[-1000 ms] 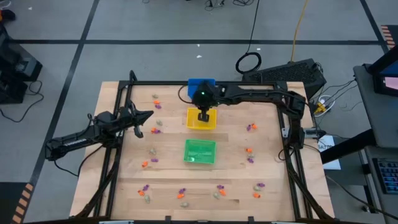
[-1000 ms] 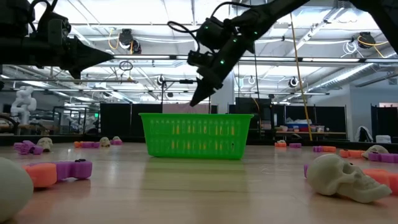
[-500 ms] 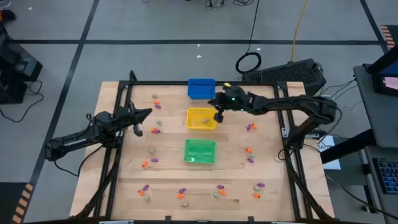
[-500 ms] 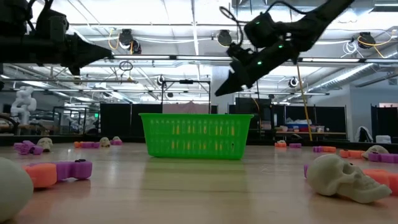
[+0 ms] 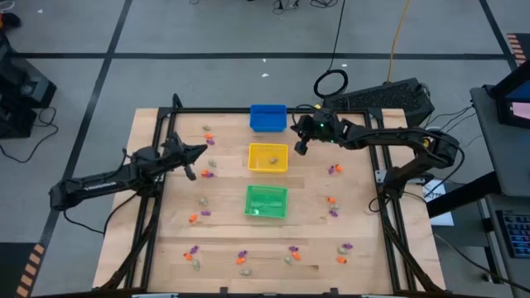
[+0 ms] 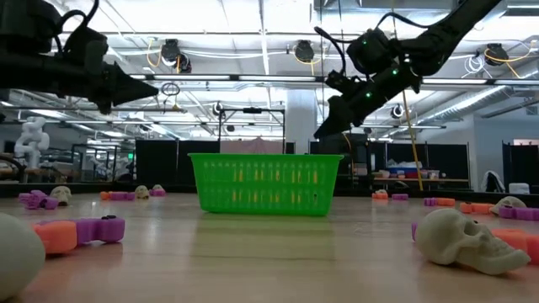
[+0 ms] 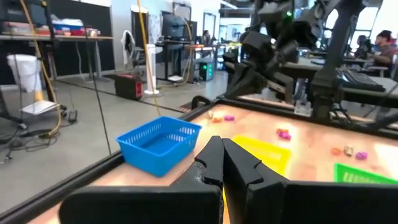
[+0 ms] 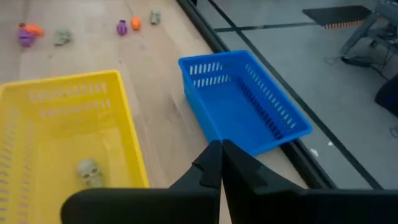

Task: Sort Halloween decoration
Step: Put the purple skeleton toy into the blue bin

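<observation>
**Inspection: trinkets spread over tabletop, one pale skull binned, both end effectors closed and empty**

The Halloween decoration [image 5: 291, 255] lies scattered on the wooden tabletop [image 5: 224, 223] as small orange, purple and pale pieces, mostly in pairs or threes. In the high view about nine clusters can be counted: four in a row along the near edge, two on the right half, three on the left half. Individual pieces within a cluster are too small to count reliably. One pale skull [image 8: 89, 172] rests inside the yellow bin [image 8: 59, 99]; the low view shows one more skull [image 6: 467, 240] lying on the tabletop close to that camera.

Three square bins stand in one line down the middle: blue bin [image 5: 267, 117] farthest, the yellow one in the centre, green bin [image 5: 267, 201] nearest. No contents are discernible in the blue or the green one.

Right end effector [image 5: 301, 150]: fingers pressed together, holding nothing, raised above the tabletop just beside the yellow bin's right rim, near the blue bin.

Left end effector [image 5: 202, 148]: fingers together, empty, held above the left half of the tabletop, pointing toward the bins.
</observation>
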{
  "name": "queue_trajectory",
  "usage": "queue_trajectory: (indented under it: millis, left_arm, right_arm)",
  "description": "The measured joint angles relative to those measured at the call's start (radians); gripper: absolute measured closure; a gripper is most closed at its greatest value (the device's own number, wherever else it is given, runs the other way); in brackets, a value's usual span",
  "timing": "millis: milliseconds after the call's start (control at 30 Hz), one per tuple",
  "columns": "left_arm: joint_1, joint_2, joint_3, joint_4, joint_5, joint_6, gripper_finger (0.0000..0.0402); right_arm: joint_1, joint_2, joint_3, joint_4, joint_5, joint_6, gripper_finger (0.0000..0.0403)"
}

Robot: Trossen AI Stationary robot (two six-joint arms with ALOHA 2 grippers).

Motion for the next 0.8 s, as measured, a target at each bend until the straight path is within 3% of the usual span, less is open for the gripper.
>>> queue_trajectory:
  millis: [233,500,633,800]
  left_arm:
    - [0.078,0.155,0.069,0.039,0.006,0.008,0.0402]
    - [0.162,0.358,0.189,0.014,0.115,0.05,0.0402]
    - [0.188,0.456,0.274,-0.099,0.173,0.05,0.0402]
    - [0.192,0.574,0.401,-0.296,0.205,0.05,0.0402]
  right_arm:
    - [0.0,0.005,-0.006,0.075,-0.003,-0.023,0.0403]
    - [-0.024,0.006,-0.19,0.421,-0.089,0.002,0.0403]
    - [-0.029,0.005,-0.252,0.543,-0.162,0.003,0.0403]
    - [-0.034,-0.004,-0.259,0.555,-0.239,0.008,0.0403]
